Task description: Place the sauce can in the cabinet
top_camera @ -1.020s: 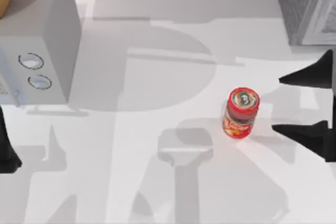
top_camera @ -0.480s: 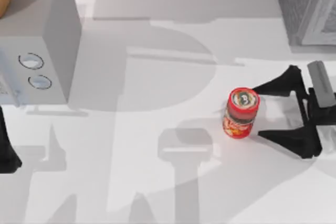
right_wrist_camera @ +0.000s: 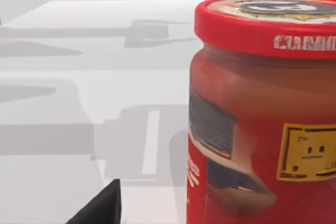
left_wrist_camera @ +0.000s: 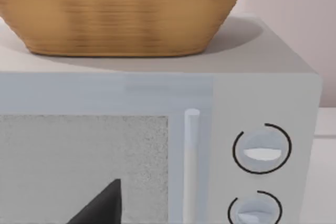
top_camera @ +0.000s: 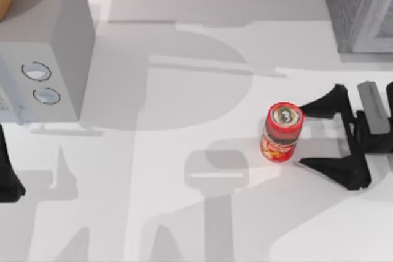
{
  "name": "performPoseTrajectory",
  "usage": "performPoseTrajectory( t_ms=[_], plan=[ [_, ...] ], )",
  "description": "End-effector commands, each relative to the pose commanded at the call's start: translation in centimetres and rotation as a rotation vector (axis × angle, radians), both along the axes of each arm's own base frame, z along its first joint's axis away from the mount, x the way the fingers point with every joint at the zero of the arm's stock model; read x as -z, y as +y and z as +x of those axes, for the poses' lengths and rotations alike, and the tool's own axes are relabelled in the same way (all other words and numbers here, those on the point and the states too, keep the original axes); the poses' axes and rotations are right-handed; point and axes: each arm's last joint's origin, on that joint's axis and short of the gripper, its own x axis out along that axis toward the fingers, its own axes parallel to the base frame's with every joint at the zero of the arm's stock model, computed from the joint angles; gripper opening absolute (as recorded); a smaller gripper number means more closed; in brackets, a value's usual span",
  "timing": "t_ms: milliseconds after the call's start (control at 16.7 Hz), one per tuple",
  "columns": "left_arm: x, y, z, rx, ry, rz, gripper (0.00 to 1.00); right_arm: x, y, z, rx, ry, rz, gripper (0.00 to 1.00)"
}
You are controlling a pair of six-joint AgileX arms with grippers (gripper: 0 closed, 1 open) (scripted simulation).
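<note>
Since the earlier frame, the right tool (top_camera: 303,135) has slid in from the table's right edge, its fingers apart and flanking the sauce can (top_camera: 282,132) without clamping it. It stands upright right of the table's centre (untouched, I judge). Grasping, lifting and carrying to the cabinet (top_camera: 359,5) at the far right corner remain. Left tool (top_camera: 7,173) idles at the left edge; its state I cannot tell.

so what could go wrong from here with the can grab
1. The right gripper is open, its fingertips level with the can's right edge and not yet around it. Closing now would likely pinch only the edge and tip the upright can.
2. Pushing further in could shove the can left if a fingertip clips it.
3. The cabinet stands close behind the gripper, so a hasty lift may bump it.
</note>
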Motion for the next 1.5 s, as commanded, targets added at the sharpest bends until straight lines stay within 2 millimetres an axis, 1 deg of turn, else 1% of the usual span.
performPoseTrajectory(
  t_ms=[300,720,960,1200,1500],
  plan=[
    [0.0,0.0,0.0,0.000,0.000,0.000,1.00,0.1,0.1,0.1,-0.003,0.002,-0.001,1.00],
    [0.0,0.0,0.0,0.000,0.000,0.000,1.00,1.8,-0.4,1.6,0.002,0.000,0.003,1.00],
    [0.0,0.0,0.0,0.000,0.000,0.000,1.00,2.4,-0.3,2.1,-0.002,0.000,-0.006,1.00],
    [0.0,0.0,0.0,0.000,0.000,0.000,1.00,2.2,1.1,2.0,-0.005,0.000,-0.024,1.00],
    [0.0,0.0,0.0,0.000,0.000,0.000,1.00,0.9,4.0,1.0,-0.001,-0.003,-0.022,1.00]
  ],
)
